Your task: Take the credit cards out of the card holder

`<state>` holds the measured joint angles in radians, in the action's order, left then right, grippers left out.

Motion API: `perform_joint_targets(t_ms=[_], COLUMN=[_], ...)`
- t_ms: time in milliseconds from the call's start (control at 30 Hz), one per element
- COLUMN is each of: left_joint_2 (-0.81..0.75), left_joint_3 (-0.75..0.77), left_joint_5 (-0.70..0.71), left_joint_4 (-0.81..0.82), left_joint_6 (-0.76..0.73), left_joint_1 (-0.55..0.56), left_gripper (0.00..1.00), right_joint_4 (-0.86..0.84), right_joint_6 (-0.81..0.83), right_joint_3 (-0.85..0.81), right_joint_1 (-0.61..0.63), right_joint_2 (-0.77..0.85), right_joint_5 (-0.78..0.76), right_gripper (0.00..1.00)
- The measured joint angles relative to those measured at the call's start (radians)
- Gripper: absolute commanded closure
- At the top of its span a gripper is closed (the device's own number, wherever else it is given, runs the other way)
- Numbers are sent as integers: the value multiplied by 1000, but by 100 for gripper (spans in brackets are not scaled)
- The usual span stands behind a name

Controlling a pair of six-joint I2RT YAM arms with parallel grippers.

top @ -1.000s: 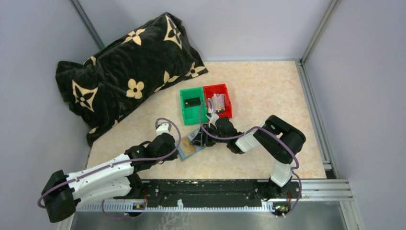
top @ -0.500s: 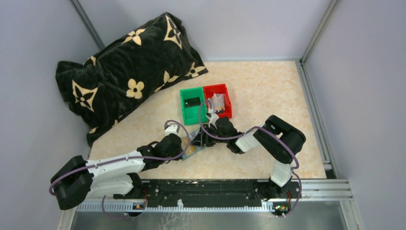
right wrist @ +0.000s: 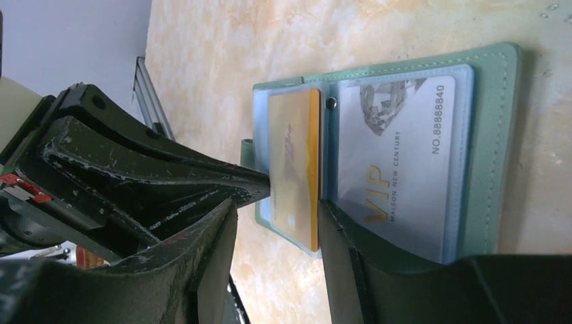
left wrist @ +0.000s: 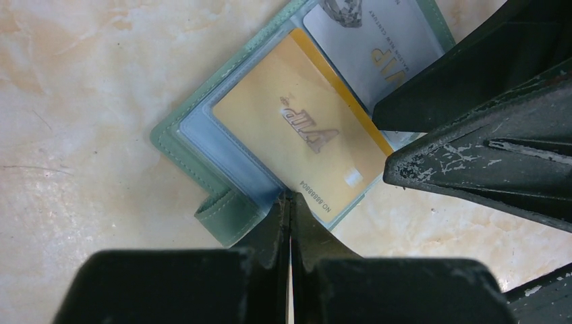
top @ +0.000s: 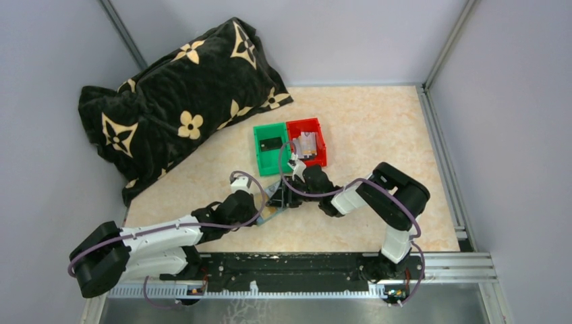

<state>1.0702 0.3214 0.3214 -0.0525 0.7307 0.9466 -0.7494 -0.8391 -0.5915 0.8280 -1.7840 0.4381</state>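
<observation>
The card holder [top: 272, 204], a sage green wallet, lies open on the table between both grippers. Its clear sleeves hold a gold card [left wrist: 297, 135] and a white VIP card [left wrist: 378, 40]. My left gripper [left wrist: 291, 198] is shut, and its tips touch the near edge of the gold card's sleeve beside the wallet's tab [left wrist: 226, 216]. My right gripper [right wrist: 276, 263] is open. One of its fingers [right wrist: 364, 270] rests on the white card's side of the wallet [right wrist: 496, 135], next to the gold card [right wrist: 290, 169]. The other stands off to the side.
A bright green bin [top: 271, 147] and a red bin [top: 307, 142] stand side by side just beyond the wallet, each with something in it. A large black flowered pillow [top: 175, 101] fills the back left. Grey walls enclose the table.
My left arm has moved down a little, bringing its shut tips onto the gold card's edge. The right arm and the wallet have hardly moved.
</observation>
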Motion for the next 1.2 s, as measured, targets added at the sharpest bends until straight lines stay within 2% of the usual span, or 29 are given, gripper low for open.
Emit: perform_joint_targets(t_ms=[533,900,1033,1100,1200], left_joint_2=[27,15,1,-6,-10], left_joint_3=[18,18,18,18,18], left_joint_5=[0,0,5,10,12], left_joint_4=[7,-7,-29,-42,-50], left_joint_6=[-2,-1,-2,-2,-2], left_joint_1=[0,0,0,0,0], left_gripper=[100,100,100,100,99], right_joint_4=[-42,19,45,67,86], right_joint_6=[-36,9,22,37,55], right_joint_3=[-1,-78,-104,-117,-124], right_joint_1=[0,43,49,53,55], right_joint_2=[-11,-35,-60,-64,-65], right_joint_5=[3,-10,-9,-10,-15], right_gripper=[52,53,59,66,83])
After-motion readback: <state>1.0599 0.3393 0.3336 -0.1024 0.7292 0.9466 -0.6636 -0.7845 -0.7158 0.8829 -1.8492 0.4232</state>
